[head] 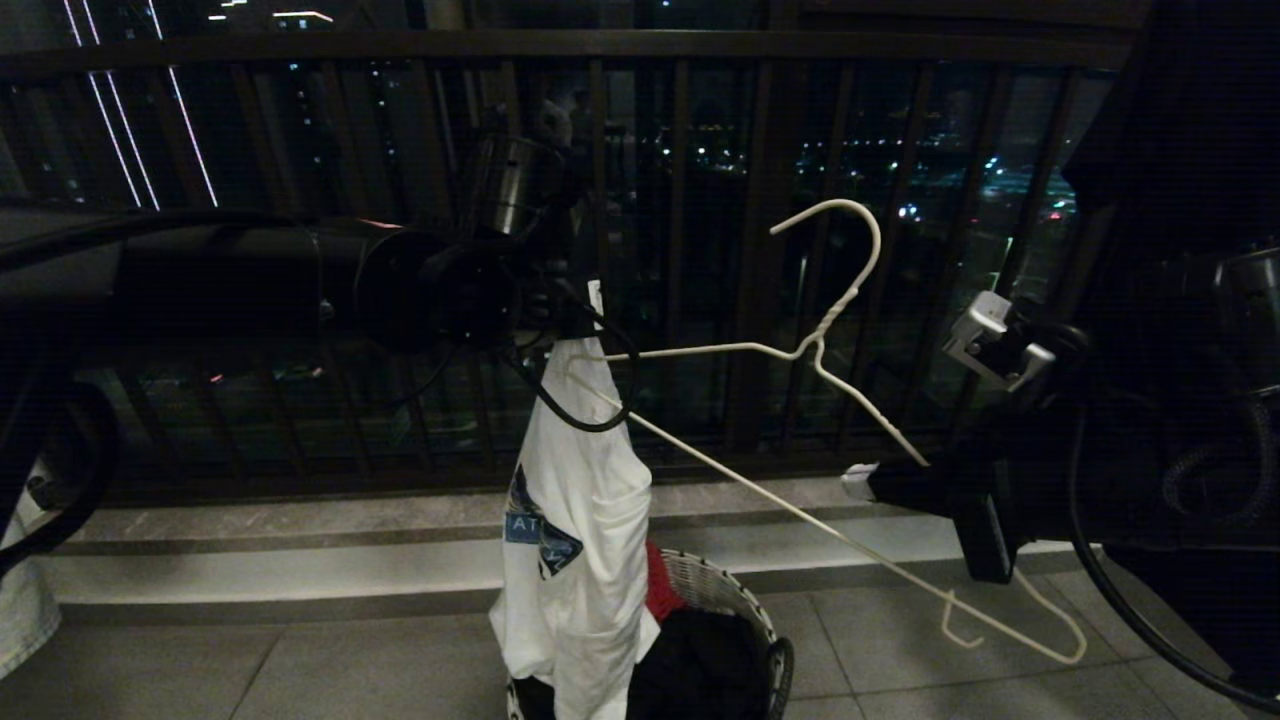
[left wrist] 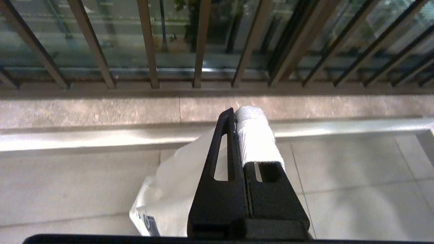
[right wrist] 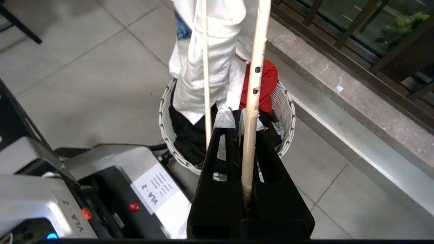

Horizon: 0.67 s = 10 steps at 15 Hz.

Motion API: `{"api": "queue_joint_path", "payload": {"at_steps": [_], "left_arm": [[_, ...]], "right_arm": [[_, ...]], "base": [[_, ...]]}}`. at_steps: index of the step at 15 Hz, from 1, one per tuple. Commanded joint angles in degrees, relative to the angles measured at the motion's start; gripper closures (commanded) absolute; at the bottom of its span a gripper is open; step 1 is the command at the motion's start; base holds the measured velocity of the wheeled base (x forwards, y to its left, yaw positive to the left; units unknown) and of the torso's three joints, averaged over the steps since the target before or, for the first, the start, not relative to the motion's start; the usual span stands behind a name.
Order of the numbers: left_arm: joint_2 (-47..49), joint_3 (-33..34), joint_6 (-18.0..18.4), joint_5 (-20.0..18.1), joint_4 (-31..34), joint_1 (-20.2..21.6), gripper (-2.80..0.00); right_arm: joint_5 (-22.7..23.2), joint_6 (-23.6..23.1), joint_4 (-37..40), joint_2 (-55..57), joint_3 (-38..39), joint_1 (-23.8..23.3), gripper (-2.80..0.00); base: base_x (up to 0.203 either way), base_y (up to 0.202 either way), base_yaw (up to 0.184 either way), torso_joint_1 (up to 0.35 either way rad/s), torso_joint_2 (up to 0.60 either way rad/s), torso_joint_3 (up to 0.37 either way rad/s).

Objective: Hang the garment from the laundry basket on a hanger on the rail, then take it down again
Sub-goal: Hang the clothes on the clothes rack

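Observation:
The garment (head: 575,520), a white T-shirt with a blue chest print, hangs bunched from my left gripper (head: 575,335), which is shut on its top edge. In the left wrist view the left gripper (left wrist: 235,113) has its jaws pressed together, with the garment (left wrist: 169,189) drooping below. My right gripper (head: 858,482) is shut on the lower arm of the white wire hanger (head: 830,300), whose hook points up. The hanger's far end reaches the shirt's top. The right wrist view shows the right gripper (right wrist: 239,117) clamping the hanger (right wrist: 254,51) above the laundry basket (right wrist: 288,101). The rail is out of view.
The laundry basket (head: 720,590) stands on the tiled floor below the shirt and holds a red cloth (right wrist: 268,78) and a black garment (right wrist: 186,135). A dark balcony railing (head: 680,150) on a stone ledge (head: 300,520) runs behind. My base (right wrist: 101,189) is beside the basket.

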Motion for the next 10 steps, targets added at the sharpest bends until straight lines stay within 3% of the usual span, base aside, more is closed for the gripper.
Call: {"api": "queue_joint_path", "payload": {"at_steps": [1, 8, 10], "left_arm": [[-0.84, -0.3, -1.08, 0.12, 2.71, -0.1, 0.0], [-1.84, -0.17, -3.92, 0.21, 3.59, -2.47, 0.0], [-2.06, -0.73, -4.58, 0.91, 7.01, -3.87, 0.0]], "right_arm": [[-0.03, 0.58, -0.07, 0.47, -0.52, 0.05, 0.0], [-0.14, 0.88, -0.12, 1.33, -1.13, 0.05, 0.0], [-0.47, 2.43, -0.07, 1.44, -1.75, -0.04, 0.0]], "base": [[0.0, 0.0, 0.0, 0.0, 0.0, 0.0], [0.0, 0.0, 0.0, 0.0, 0.0, 0.0], [0.0, 0.0, 0.0, 0.0, 0.0, 0.0]]}}
